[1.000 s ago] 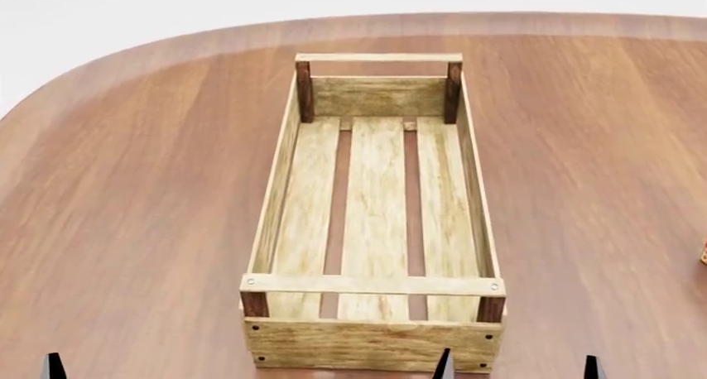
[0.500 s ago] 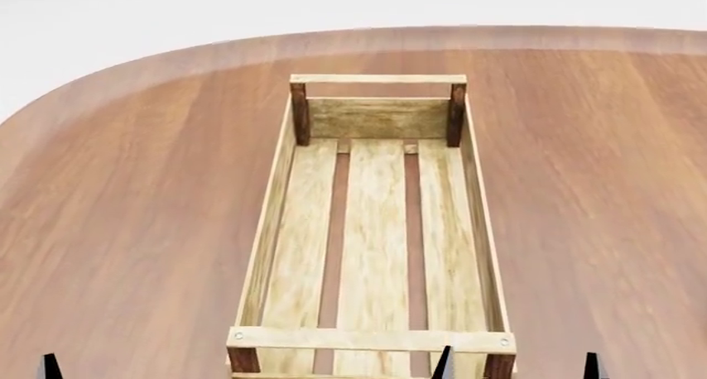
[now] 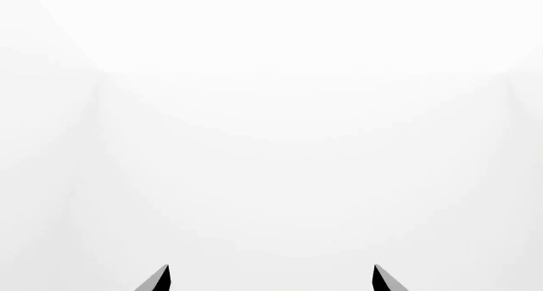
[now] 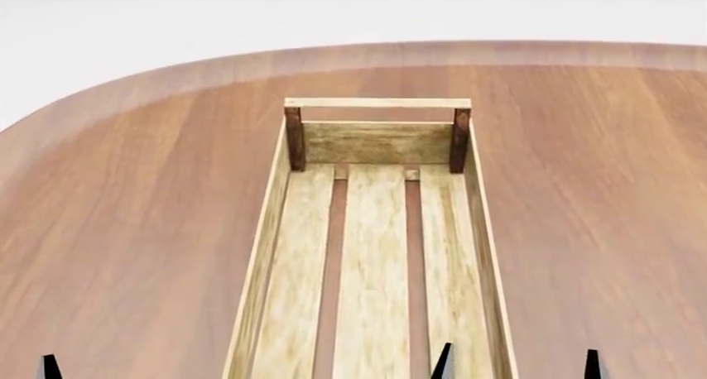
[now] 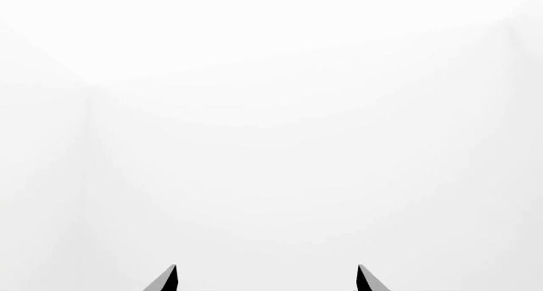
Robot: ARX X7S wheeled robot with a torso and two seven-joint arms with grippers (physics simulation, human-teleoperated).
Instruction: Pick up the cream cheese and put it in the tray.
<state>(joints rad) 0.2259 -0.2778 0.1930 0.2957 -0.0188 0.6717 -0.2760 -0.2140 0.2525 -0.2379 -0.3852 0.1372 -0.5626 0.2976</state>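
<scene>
Both pincers spread, empty: left pincer (image 3: 269,279), right pincer (image 5: 264,279). Tray (image 4: 373,139) sits mid-desk (image 4: 132,197), empty. Cream cheese not in view. Search step; next, find the box first.

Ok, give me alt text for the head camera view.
An empty light-wood slatted tray runs lengthwise down the middle of a brown wooden table. Dark gripper fingertips poke up at the bottom edge; no cream cheese is visible.
</scene>
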